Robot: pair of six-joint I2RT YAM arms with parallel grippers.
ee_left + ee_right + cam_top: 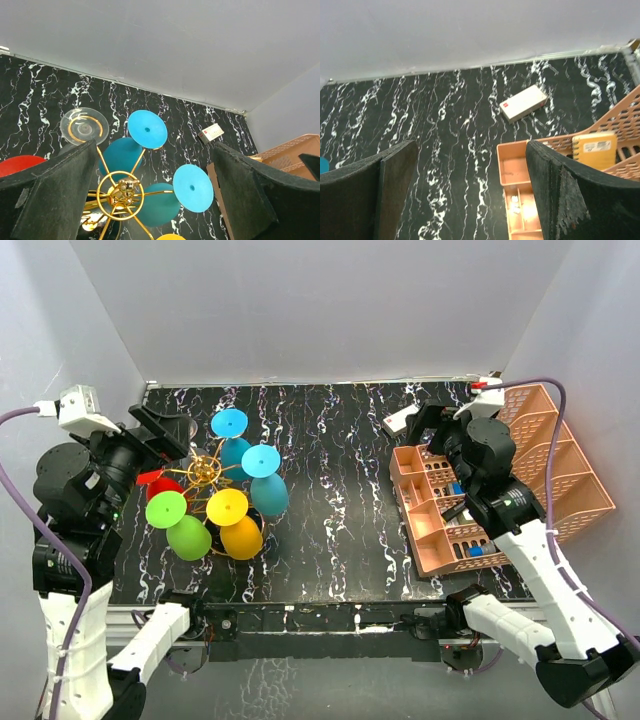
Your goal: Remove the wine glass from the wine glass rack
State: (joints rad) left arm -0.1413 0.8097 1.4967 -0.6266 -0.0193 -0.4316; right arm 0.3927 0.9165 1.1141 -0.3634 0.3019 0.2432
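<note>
Leftmost, the left tool [168, 432] is seen with its jaws spread wide and nothing between them, just behind the wine glass rack [203, 472]. The rack is stood on the left half of the black marbled counter [340, 460]. Coloured wine glasses [235, 522] are hung foot-up on its gold arms: red, green, yellow, teal and blue can be told apart from above. A clear glass [84, 125] with a gold-ringed foot is shown plainly only by the left wrist camera, close to that tool's left finger; from above it cannot be picked out.

Further right, a white box [523, 103] with a red mark is laid flat on the counter near the back wall; its print is too small to be read. The right tool [432, 428] is likewise opened wide and empty, over the far end of a peach organiser [440, 530]. A yellow spiral notepad [594, 148] with a white label is caught only by the right wrist camera, among the peach mesh walls; its writing cannot be read.
</note>
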